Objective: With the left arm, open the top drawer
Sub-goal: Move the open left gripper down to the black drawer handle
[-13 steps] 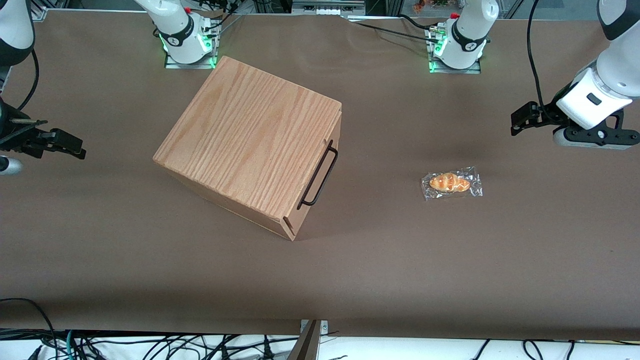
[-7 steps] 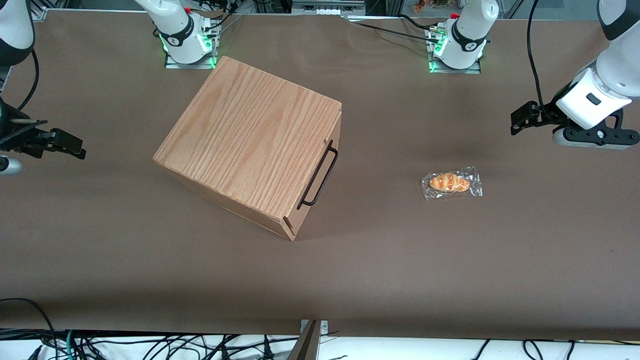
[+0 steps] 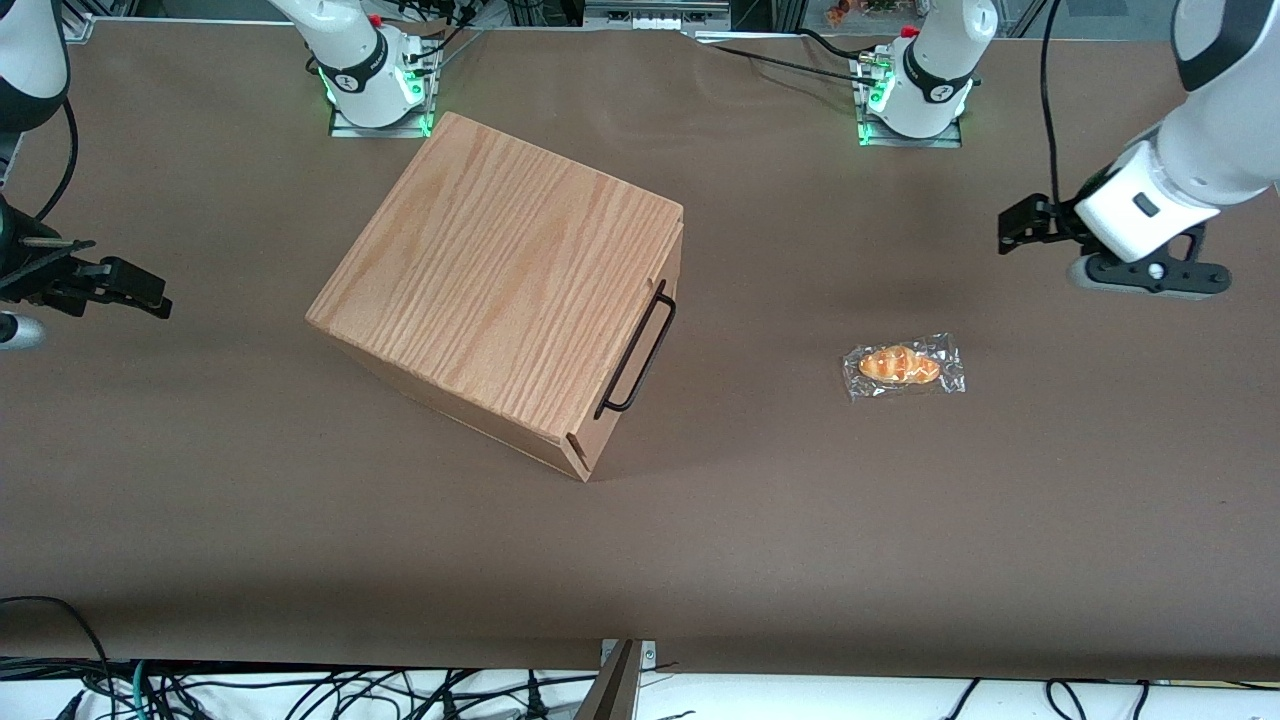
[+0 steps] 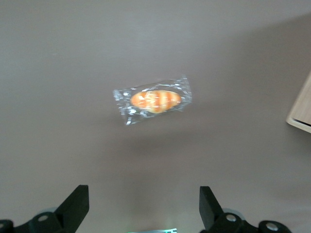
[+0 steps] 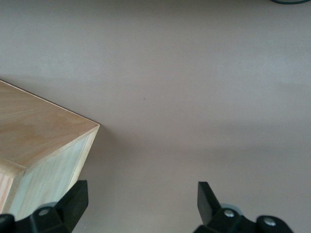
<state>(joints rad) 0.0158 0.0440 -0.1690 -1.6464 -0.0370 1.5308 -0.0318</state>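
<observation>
Top drawer (image 3: 640, 345) closed, black wire handle; claw (image 4: 143, 208) spread.

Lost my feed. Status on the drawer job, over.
Gripper open, empty, high over the table at the working arm's end. Drawer shut, handle untouched. Wrapped pastry lies between gripper and drawer.

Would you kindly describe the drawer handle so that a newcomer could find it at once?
Find the oak-grain box mid-table. On its face turned toward the working arm's end, where the open gripper hovers, runs a thin black wire handle just under the top edge. Unlike the wrapped croissant nearby, it is dark and U-shaped.
</observation>
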